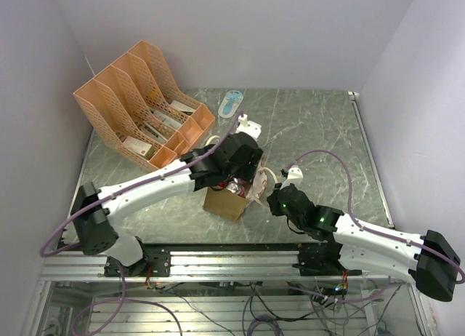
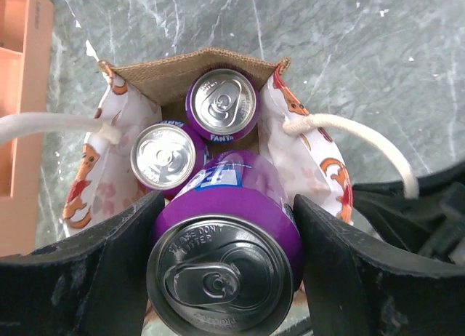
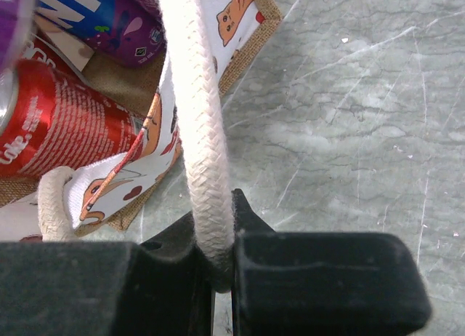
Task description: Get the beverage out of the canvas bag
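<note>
On the top camera, the canvas bag (image 1: 221, 203) stands near the middle of the table's (image 1: 320, 132) near edge. My left hand (image 1: 232, 177) is directly over its mouth and my right hand (image 1: 275, 199) is just beside its right side.

On the left wrist camera, the left hand's fingers (image 2: 102, 278) press both flanks of a purple Fanta can (image 2: 225, 270). The can is upright, its long axis pointing straight out of the bag, and its top sits above two more purple cans (image 2: 163, 156) deeper inside. I judge the way out is a straight lift.

On the right wrist camera, the right hand is pinched on the bag's cream rope handle (image 3: 192, 96), anchoring it. A red cola can (image 3: 65, 125) shows inside.
</note>
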Controlling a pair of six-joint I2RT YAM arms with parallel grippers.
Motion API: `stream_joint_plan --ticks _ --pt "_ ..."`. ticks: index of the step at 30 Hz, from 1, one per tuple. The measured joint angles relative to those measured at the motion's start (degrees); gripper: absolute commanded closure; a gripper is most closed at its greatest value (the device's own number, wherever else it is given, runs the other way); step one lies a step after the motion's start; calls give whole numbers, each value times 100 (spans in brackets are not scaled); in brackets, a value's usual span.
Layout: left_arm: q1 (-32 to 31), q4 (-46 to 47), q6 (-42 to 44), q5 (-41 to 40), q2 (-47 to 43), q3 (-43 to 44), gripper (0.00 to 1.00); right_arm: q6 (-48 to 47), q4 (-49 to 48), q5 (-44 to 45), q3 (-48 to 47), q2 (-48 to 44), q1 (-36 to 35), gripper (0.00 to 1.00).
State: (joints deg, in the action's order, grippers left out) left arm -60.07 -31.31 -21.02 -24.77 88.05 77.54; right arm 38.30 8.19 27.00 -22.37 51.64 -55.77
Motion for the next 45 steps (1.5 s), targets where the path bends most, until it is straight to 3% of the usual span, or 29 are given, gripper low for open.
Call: stream_joint_plan --ticks 12,20,25,29,35,45 --pt "-2 -949 127 39 -1829 -238 93 0 -9 -2 -2 85 0 96" --pt "0 -1757 -273 -968 -3082 -938 93 0 -17 -2 -11 120 0 96" --pt "0 -1980 -981 -1891 -3689 -2105 93 0 -22 -2 -13 184 0 96" --pt "28 -1956 -1381 -2144 -3777 -2892 93 0 -20 -2 -42 223 0 96" --pt "391 -1790 -2118 -2334 -3348 -3088 93 0 -22 -2 -46 258 0 96" --pt "2181 -997 -2903 -2028 -3021 -3908 93 0 -20 -4 -55 262 0 96"
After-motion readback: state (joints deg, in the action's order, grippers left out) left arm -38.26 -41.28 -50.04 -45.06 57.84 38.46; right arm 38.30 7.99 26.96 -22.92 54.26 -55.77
